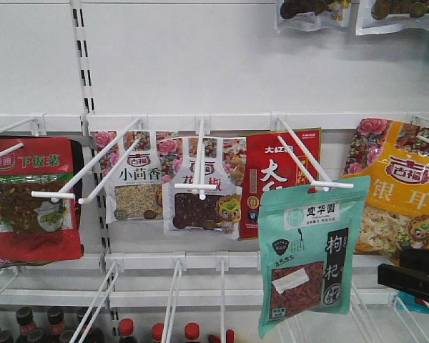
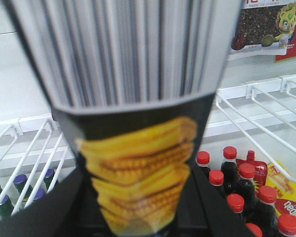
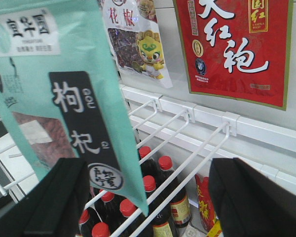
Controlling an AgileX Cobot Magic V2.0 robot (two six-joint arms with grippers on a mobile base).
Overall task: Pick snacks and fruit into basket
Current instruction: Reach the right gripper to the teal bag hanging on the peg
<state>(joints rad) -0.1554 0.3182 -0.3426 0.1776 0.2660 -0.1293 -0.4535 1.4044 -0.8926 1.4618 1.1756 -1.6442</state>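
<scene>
A snack bag [image 2: 138,163], black with yellow corn printed on it and a striped top, fills the left wrist view. My left gripper [image 2: 143,210] is shut on its lower part, a dark finger on each side. A teal goji-berry snack bag [image 1: 311,257] hangs from a white hook [image 1: 311,171]. My right gripper [image 3: 148,197] is open to the right of it, and the teal bag's [image 3: 74,98] lower corner hangs ahead of the fingers. In the front view the right gripper [image 1: 412,279] shows at the right edge. Fruit and basket are out of view.
Other snack bags hang on the white wall: a red one [image 1: 32,200], a white one [image 1: 136,179], a peppercorn one [image 1: 204,193], a large red one [image 1: 282,179] and an orange one [image 1: 404,193]. White wire hooks [image 3: 182,163] jut out. Red-capped dark bottles [image 3: 160,192] stand below.
</scene>
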